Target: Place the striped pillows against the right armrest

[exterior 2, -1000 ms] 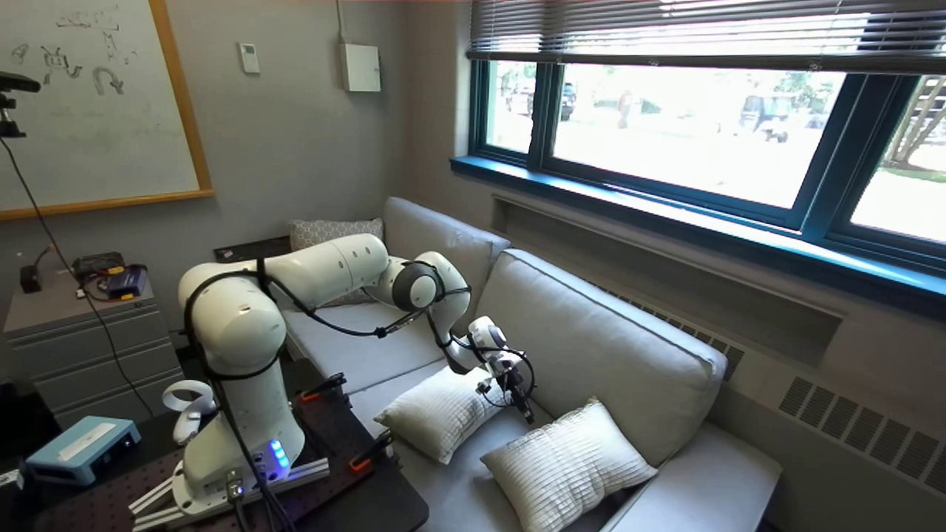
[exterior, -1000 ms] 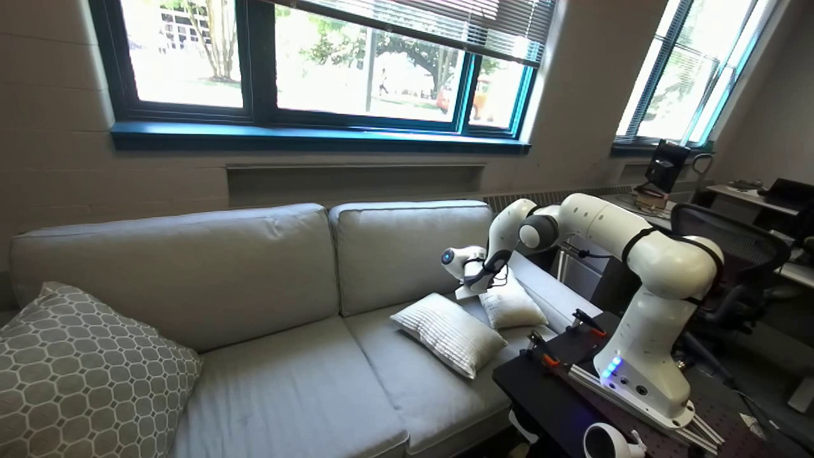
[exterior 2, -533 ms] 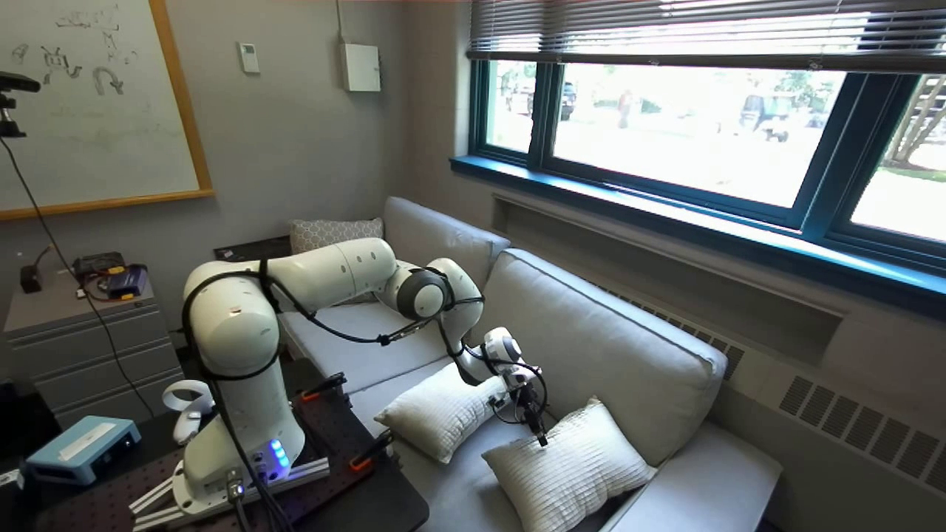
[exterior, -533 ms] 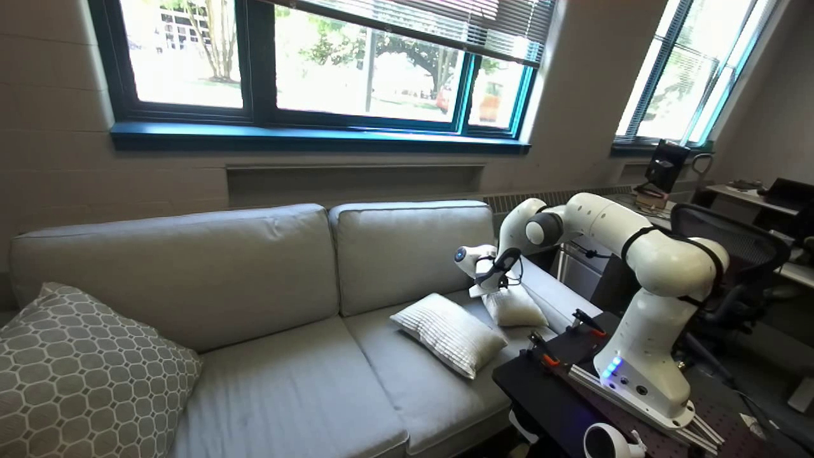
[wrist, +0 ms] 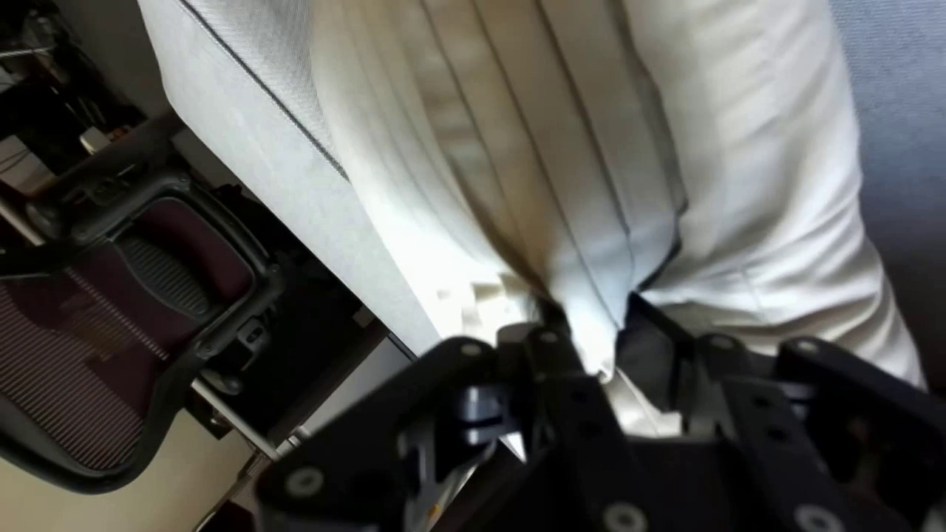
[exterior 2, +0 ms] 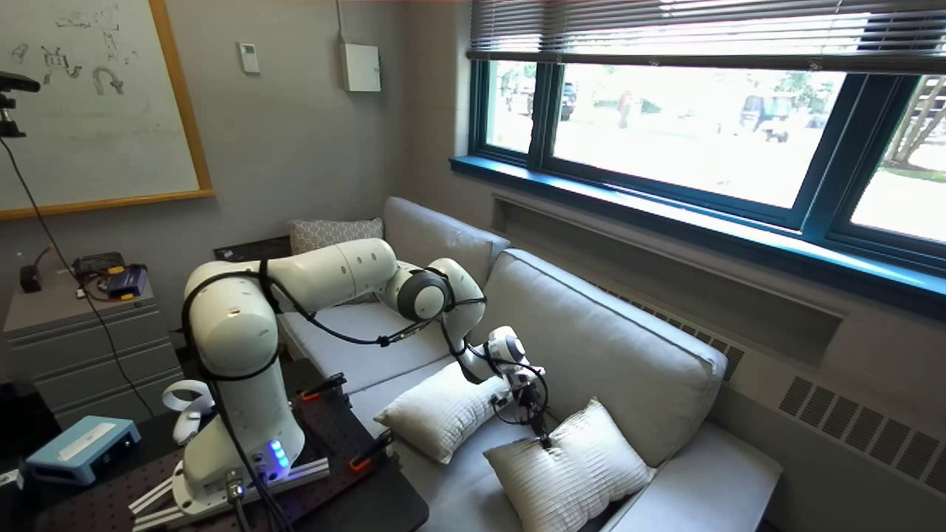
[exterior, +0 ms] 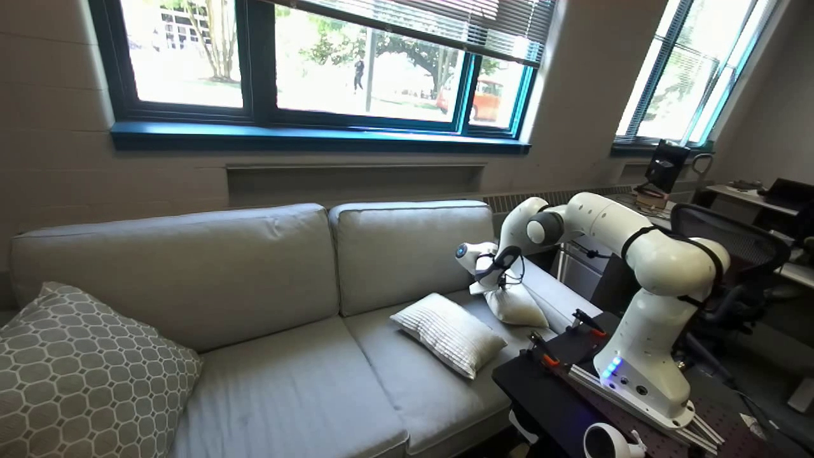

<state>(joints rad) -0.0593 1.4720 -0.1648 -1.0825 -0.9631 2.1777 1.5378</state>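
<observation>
claw (wrist: 593, 329) grips fold of striped pillow (exterior 2: 584, 473); bulk sits just below it, nr rt armrest (exterior 2: 707, 476); 2nd pillow (exterior: 448, 334) lies nearby, clear of claw

The robot arm (exterior 2: 332, 275) we see is glossy white, smooth and rounded, with a dark grey ring (exterior 2: 409, 294) around one joint (exterior 2: 431, 304). Black cables (exterior 2: 188, 325) are strapped to its outside. Blue lights (exterior 2: 279, 453) glow on its white base (exterior 2: 222, 451). Close up, we notice the gripper (wrist: 591, 325): mostly black, with round silver screw heads (wrist: 304, 482).
</observation>
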